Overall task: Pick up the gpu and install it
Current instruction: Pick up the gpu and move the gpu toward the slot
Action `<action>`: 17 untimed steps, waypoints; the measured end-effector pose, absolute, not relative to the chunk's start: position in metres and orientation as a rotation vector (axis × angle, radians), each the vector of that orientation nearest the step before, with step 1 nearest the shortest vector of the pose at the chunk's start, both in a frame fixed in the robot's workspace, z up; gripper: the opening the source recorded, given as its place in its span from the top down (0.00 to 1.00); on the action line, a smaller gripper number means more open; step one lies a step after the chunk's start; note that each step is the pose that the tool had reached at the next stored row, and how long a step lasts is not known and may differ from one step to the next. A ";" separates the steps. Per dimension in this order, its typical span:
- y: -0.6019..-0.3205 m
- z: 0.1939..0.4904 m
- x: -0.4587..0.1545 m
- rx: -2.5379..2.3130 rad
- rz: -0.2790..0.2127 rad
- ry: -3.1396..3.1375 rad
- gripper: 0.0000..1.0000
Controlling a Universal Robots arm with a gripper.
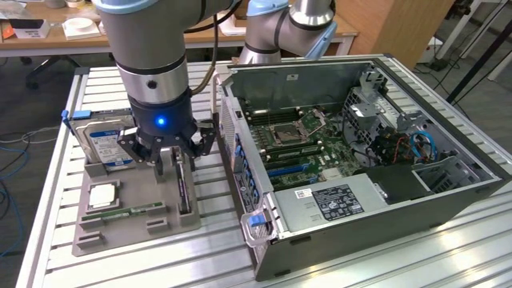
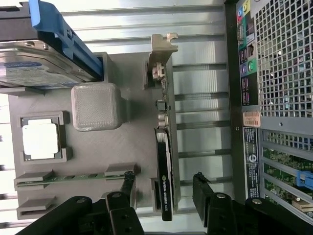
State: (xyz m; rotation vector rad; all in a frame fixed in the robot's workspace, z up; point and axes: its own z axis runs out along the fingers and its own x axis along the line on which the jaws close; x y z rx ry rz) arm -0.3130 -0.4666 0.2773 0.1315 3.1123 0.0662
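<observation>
hard drive [image 1: 108,144]: way over on the exterior view's left, standing on edge at the back of the grey holder, blue-and-white label facing the camera, blue clip on its end

holder [image 1: 136,231]: grey printed block on the slatted metal table [image 1: 360,270], with a pocket or slot for each part

processor chip [image 1: 104,195]: lying flat in its square pocket, just in front of the hard drive

memory stick [image 1: 128,211]: the little green one, on edge in its slot towards the holder's front

arm [image 1: 152,54]: comes straight down over the holder, blue light glowing on the wrist

gripper [image 1: 177,165]: pointing down, jaws spread wide, one finger on each side of the card. From the wrist view the gripper [image 2: 164,183] has a clear gap between both fingers [image 2: 128,185] and the card, so it's not gripping anything

gpu [image 1: 184,192]: thin black card on its long edge, in the slot along the holder's side nearest the PC, right under the gripper. In the wrist view the gpu [image 2: 165,147] has its silver bracket [image 2: 161,46] at the end away from the fingers

computer case [image 1: 320,240]: just right of the holder, on its side with the panel off

motherboard [image 1: 304,150]: inside the case, processor socket in the middle, blue slots nearer the front

cables [image 1: 408,147]: blue and red bunch, further towards the exterior view's right inside the case
</observation>
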 end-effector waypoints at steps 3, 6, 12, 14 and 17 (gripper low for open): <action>-0.467 0.275 -0.313 0.131 0.066 3.112 0.41; -0.467 0.274 -0.313 0.131 0.066 3.112 0.41; -0.467 0.271 -0.313 0.132 0.066 3.112 0.41; -0.467 0.270 -0.313 0.131 0.066 3.112 0.41; -0.467 0.269 -0.313 0.132 0.066 3.112 0.41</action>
